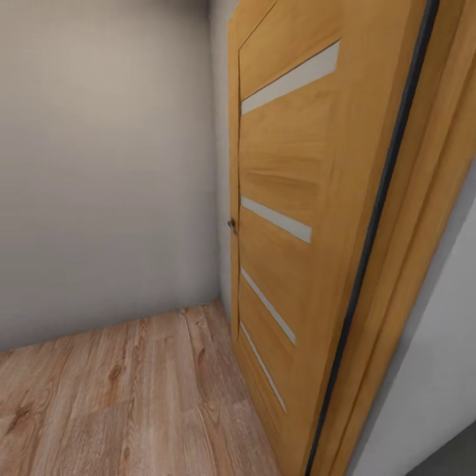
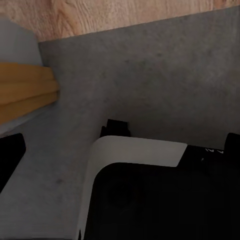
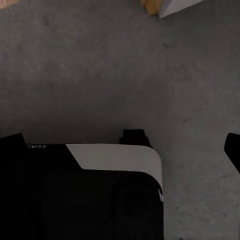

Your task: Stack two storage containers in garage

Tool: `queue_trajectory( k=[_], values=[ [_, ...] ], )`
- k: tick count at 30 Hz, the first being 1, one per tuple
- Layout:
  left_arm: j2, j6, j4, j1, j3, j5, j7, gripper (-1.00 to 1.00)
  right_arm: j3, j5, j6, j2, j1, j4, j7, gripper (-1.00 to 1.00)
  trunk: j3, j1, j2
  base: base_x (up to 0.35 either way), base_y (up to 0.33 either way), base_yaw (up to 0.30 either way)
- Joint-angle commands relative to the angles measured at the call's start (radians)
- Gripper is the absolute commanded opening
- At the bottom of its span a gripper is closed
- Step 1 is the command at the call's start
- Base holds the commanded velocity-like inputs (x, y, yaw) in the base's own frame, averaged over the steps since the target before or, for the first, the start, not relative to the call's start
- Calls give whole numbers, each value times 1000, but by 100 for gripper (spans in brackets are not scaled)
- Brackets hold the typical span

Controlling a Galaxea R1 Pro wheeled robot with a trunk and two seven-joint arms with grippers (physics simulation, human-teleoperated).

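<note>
The two storage containers are out of view. My left gripper (image 2: 121,150) hangs open over dark grey concrete-like floor (image 2: 150,75), with only its black fingertips (image 2: 10,155) showing and nothing between them. My right gripper (image 3: 122,146) is also open and empty above the same grey floor (image 3: 100,65). In both wrist views a black and white part of my own body (image 2: 150,200) lies below the grippers.
An orange-brown wooden door (image 1: 291,198) with pale horizontal strips stands close ahead on the right, its frame (image 1: 396,297) beside it. A plain grey wall (image 1: 99,165) closes the left. Light wood planks (image 1: 132,396) meet grey floor at a threshold (image 2: 125,27).
</note>
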State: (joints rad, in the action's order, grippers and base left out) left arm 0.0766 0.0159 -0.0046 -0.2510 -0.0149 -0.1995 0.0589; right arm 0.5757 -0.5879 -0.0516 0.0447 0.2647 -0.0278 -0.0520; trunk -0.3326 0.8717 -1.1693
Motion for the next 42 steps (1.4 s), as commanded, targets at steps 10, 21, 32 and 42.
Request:
queue_trajectory(
  k=[10, 21, 32, 42],
  values=[
    [0, 1, 0, -1, -2, -9, 4, 100, 7, -7, -12, -2, -21, -3, -2, 100, -1, 0, -1, 0, 0, 268],
    [1, 1, 0, -1, -2, -14, 3, 100, 9, -3, -14, -12, -56, -3, -6, 100, -1, 0, -1, 0, 0, 138],
    [0, 1, 0, -1, -2, -16, 2, 100, 9, 0, -16, -13, -56, -3, -5, 100, -1, 0, -1, 0, 0, 170],
    [1, 1, 0, -1, -2, -10, 2, 100, 10, 0, -16, -13, -55, -3, -5, 100, -1, 0, -1, 124, 0, 86]
  ],
)
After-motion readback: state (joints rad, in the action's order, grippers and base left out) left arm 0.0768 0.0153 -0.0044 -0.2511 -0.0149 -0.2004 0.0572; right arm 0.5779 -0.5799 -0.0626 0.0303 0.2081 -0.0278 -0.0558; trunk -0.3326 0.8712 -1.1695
